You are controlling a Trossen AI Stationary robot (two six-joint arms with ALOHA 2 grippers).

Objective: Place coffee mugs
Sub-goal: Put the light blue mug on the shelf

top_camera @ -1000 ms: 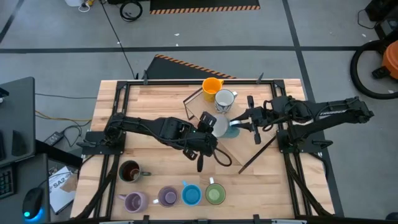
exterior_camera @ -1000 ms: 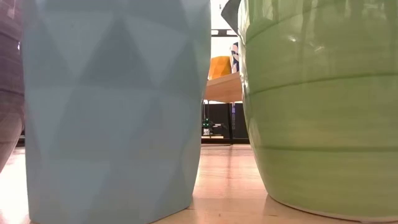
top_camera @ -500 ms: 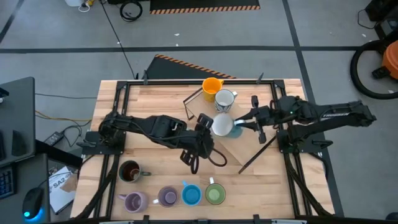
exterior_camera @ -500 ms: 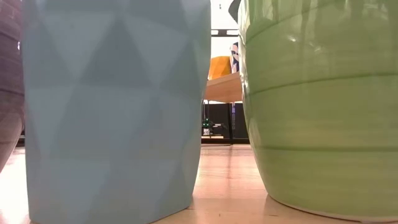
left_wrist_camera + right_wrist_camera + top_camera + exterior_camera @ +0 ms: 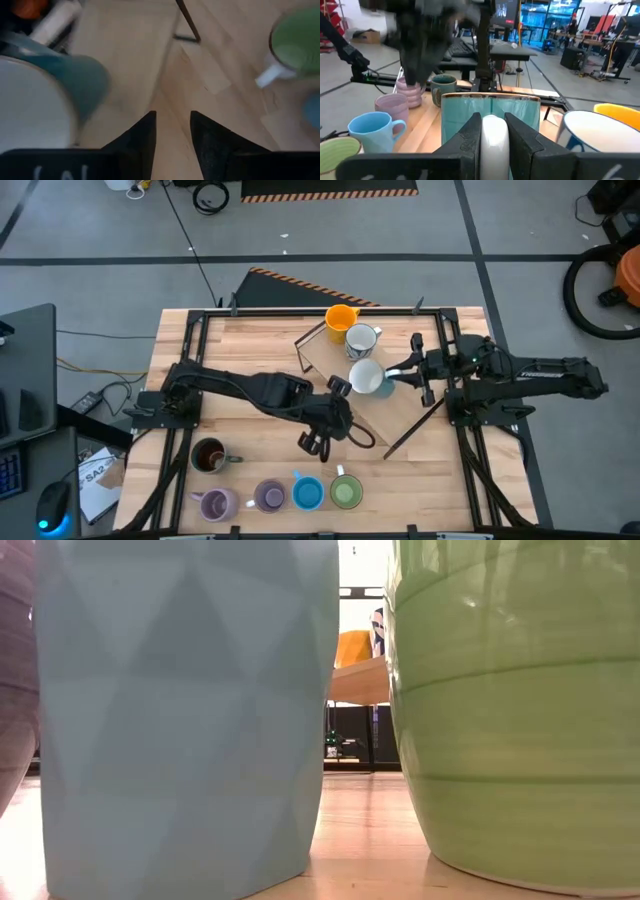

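Note:
A teal mug (image 5: 368, 377) with a white inside is tipped to the left mid-table, and my right gripper (image 5: 392, 375) is shut on it from the table's right side. My left gripper (image 5: 313, 446) is open and holds nothing; it points at bare wood (image 5: 172, 117) nearer the near edge. An orange mug (image 5: 342, 318) and a white mug (image 5: 362, 340) stand on their bases at the far side. Near the near edge, a brown mug (image 5: 208, 456), two purple mugs (image 5: 215, 504) (image 5: 268, 497), a blue mug (image 5: 307, 493) and a green mug (image 5: 346, 492) stand in a row. My right gripper (image 5: 494, 122) pinches the teal mug's white handle (image 5: 494, 134) between its two fingers. The fingers (image 5: 471, 140) come in level from the table's right side. The mug (image 5: 490, 107) sits tilted in the hold; whether its base rests on the table, I cannot tell.
Thin dark rods (image 5: 415, 420) (image 5: 303, 350) hold up a raised wooden stand under the middle mugs. The low view is filled by the blue mug (image 5: 180, 710) and the green mug (image 5: 520, 710). There is bare wood (image 5: 250, 340) at the table's far left.
My right gripper has drawn the teal mug a little toward the table's right edge, still tilted and held by the handle. My left arm has shifted slightly beside it, with its gripper staying over the bare wood.

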